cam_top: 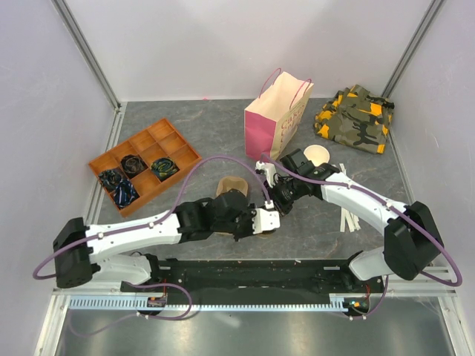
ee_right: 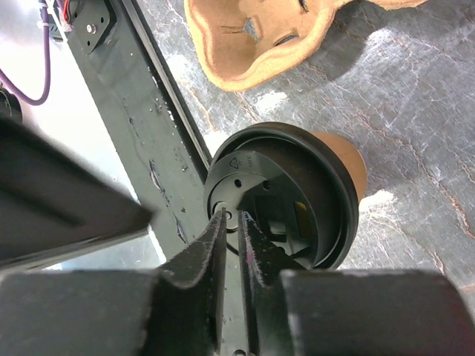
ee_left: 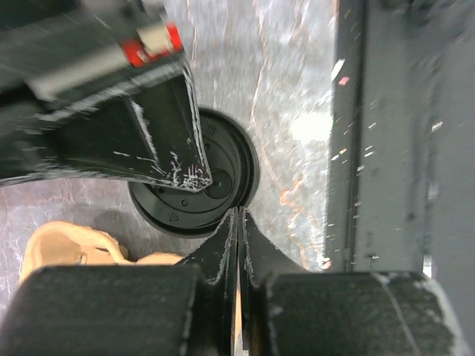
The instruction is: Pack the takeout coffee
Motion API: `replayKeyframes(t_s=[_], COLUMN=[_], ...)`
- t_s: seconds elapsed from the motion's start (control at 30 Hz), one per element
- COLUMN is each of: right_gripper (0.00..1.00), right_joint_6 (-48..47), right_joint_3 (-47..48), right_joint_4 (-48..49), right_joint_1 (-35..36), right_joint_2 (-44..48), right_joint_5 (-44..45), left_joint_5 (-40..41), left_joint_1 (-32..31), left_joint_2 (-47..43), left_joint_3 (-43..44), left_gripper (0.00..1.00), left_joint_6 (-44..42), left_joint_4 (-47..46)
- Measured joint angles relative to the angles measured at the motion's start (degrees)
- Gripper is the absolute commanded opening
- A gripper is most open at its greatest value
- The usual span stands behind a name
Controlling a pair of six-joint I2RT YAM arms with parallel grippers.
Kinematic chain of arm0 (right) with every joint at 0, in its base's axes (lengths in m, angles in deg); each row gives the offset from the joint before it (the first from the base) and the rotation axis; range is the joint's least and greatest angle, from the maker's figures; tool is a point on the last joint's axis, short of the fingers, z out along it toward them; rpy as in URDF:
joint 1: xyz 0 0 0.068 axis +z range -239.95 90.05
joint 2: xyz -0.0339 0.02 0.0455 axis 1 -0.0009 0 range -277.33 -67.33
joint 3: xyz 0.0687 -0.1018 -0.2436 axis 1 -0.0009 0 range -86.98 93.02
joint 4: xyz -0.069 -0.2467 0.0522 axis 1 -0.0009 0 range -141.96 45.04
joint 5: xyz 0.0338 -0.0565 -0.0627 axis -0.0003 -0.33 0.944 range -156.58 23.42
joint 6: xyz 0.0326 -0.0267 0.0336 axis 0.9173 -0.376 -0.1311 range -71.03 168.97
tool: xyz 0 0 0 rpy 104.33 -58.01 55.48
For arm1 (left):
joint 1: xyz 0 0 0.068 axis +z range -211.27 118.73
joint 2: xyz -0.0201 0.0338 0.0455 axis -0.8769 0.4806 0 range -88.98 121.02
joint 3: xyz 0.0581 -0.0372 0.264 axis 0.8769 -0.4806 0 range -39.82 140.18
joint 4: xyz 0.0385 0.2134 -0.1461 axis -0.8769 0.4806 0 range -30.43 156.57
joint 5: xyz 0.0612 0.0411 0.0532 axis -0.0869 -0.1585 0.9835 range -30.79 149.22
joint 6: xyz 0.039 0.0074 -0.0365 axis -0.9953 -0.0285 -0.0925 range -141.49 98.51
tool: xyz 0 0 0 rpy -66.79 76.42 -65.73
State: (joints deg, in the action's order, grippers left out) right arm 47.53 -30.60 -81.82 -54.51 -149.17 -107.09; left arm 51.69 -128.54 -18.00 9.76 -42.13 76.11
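Note:
The takeout coffee (ee_right: 338,159) is a tan cup under a round black lid (ee_right: 297,193), standing on the grey table near the black base rail. My right gripper (ee_right: 231,216) is shut, with its tips on the left part of the lid. The lid also shows in the left wrist view (ee_left: 223,174). My left gripper (ee_left: 239,213) is shut, with its tips at the lid's near rim. In the top view both grippers meet at mid table, left gripper (cam_top: 269,220) and right gripper (cam_top: 280,202), and they hide the cup.
A pink gift bag (cam_top: 273,119) stands open at the back. A lidless tan cup (cam_top: 318,156) is right of it. A cardboard cup carrier (cam_top: 230,185) lies behind my left gripper. An orange tray (cam_top: 145,165), a camouflage cloth (cam_top: 355,117) and white sticks (cam_top: 347,216) lie around.

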Motion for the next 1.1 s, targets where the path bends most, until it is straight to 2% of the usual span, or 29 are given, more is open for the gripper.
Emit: replayKeyframes(t_s=[0.03,0.07,0.13,0.2,0.23,0.3,0.43,0.5,0.63,0.77,0.9,1.0,1.1], right_gripper=[0.26,0.30,0.36,0.40,0.48,0.55,0.69,0.74,0.80,0.83,0.97,0.98,0.98], right_joint_6=[-0.09,-0.24,-0.63,-1.44,-1.57,-1.86,-2.67,-2.84,-3.96,-5.88,-8.72,-11.78,-15.58], right_joint_3=[0.04,0.17,0.72,1.38,1.70,2.93,6.99,8.85,11.67,12.02,11.74,11.58,13.57], right_joint_4=[-0.07,-0.35,-1.11,-2.01,-2.34,-3.39,-4.79,-4.92,-5.64,-8.11,-10.91,-12.17,-14.16], right_joint_1=[0.00,0.00,0.04,0.04,0.04,0.04,0.02,0.00,-0.07,-0.09,-0.11,0.66,4.70], right_joint_2=[0.04,0.07,0.15,0.55,0.72,1.16,2.01,2.58,3.45,3.43,3.76,4.87,4.26], right_joint_5=[-0.09,-0.22,-0.22,-0.13,-0.09,0.00,0.37,0.85,4.66,9.16,12.20,15.17,19.26], left_joint_5=[-0.46,-1.07,-3.28,-5.40,-6.21,-8.15,-12.63,-13.75,-15.63,-17.09,-20.37,-21.79,-23.85], left_joint_1=[0.00,0.02,0.79,2.45,3.45,6.84,18.58,24.46,31.74,34.88,35.04,35.54,38.56], left_joint_2=[-1.16,-2.73,-6.45,-10.80,-12.26,-15.08,-16.39,-16.33,-16.13,-15.10,-14.38,-16.76,-18.32], left_joint_3=[0.28,0.42,0.42,0.42,0.42,0.44,1.46,1.81,2.27,2.29,1.75,0.17,-0.02], left_gripper=[0.20,0.33,0.49,0.55,0.58,0.62,0.70,0.73,0.80,0.84,0.88,0.88,0.88], left_joint_6=[0.59,1.38,3.98,7.80,8.96,12.85,19.71,22.10,25.16,25.70,24.17,22.36,22.64], left_joint_4=[0.33,0.70,1.20,1.38,1.40,1.51,3.69,5.18,8.76,11.89,13.46,13.44,13.00])
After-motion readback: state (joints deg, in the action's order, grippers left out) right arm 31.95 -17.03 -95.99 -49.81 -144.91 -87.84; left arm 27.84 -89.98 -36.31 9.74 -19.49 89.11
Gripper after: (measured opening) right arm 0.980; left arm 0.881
